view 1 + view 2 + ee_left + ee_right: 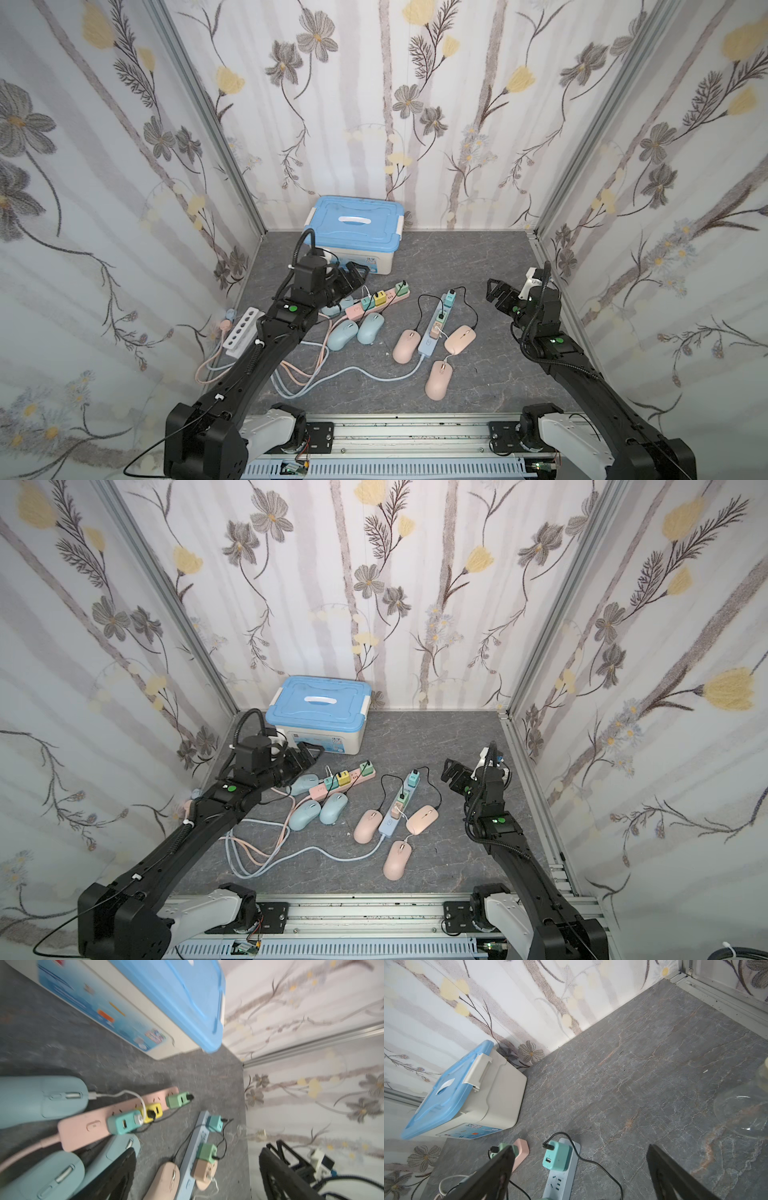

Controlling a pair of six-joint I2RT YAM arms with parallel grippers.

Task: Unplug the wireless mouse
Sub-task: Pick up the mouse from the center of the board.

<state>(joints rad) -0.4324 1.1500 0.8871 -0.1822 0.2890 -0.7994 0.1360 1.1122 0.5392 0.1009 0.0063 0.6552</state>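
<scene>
Since the left hand (352, 276) hangs with its fingers spread wide and nothing between them, I read this step as the reach for the plug, with no grip made yet. Working outward from my side of the pink power strip (386, 300): two blue mice (343, 334) lie just beside its near edge. On the strip stands a teal charger (122, 1125), first in a row of three. A white lead (124, 1093) runs from the teal charger to a third blue mouse (41, 1099), which lies just beside the strip's switch end on its far-left side, near the left hand; I take that to be the mouse to free. I would come down on the small white plug (94, 1096) at the mouse's nose, pinch the plug and not the lead, and pull straight along the mouse's length. The mouse is light and will likely slide, so the right hand (493, 294), fingers also wide apart and empty, well off to the right of the strip above bare desk (478, 257), could steady it. Beyond the strip, near the back wall, sits a storage box (374, 262) with its blue lid (357, 226) shut; what it holds I cannot see.
</scene>
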